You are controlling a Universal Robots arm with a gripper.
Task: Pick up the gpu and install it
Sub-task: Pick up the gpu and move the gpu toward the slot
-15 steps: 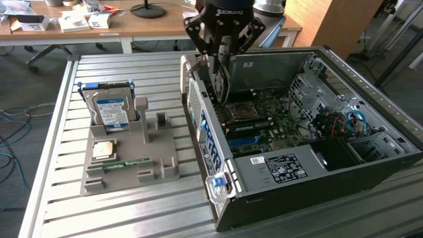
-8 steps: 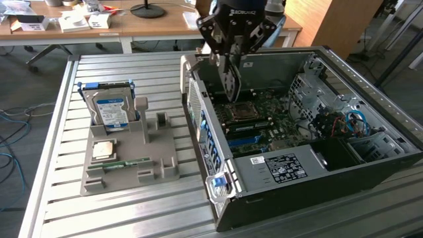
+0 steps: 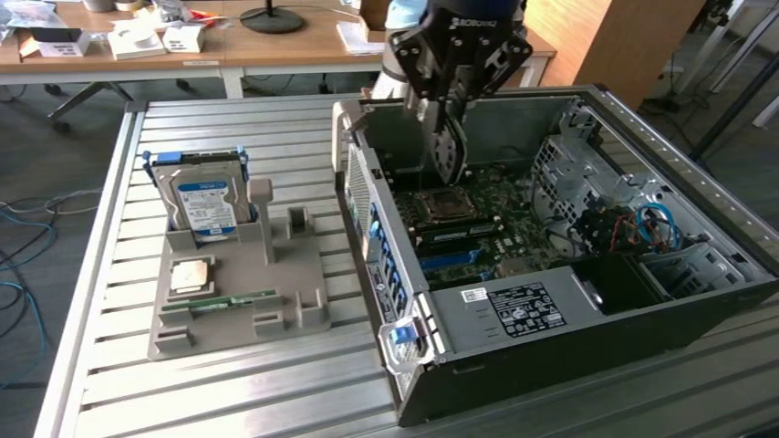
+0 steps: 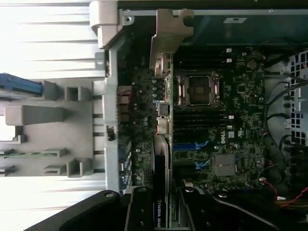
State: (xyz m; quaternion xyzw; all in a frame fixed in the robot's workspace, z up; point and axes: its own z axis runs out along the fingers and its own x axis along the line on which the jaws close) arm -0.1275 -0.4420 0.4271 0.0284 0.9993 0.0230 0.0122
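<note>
While you watch the exterior view, note that the gripper [image 3: 446, 123] hangs over the open computer case [image 3: 572, 365], above its walls. Its fingers are closed on the gpu [image 3: 451, 160], which stands on edge with its flat faces upright. The card reaches down toward the motherboard [image 3: 499, 214], just beside the CPU socket [image 3: 441, 203]. You cannot tell from this angle whether its lower edge touches the board.

From the wrist view you see the gpu [image 4: 162, 159] edge-on as a thin dark strip. One finger [image 4: 140, 207] presses on one face, and the other finger presses on the opposite face. The gripper [image 4: 164, 204] grips the end that carries a white printed label. The tan metal bracket [image 4: 168, 33] sits at the far end, close to the case's rim. The card runs alongside the CPU socket [image 4: 199, 89], between it and the case wall that faces the tray. The blue slots [image 4: 187, 146] lie just on the socket side of the card.

On the slatted metal table [image 3: 219, 392], to the exterior view's left of the case, sits a grey tray [image 3: 286, 315]. A silver hard drive [image 3: 207, 205] stands upright in its far corner. A green memory stick [image 3: 219, 301] stands on its long edge nearer the front. The tray stands apart from the case and from the gripper.
</note>
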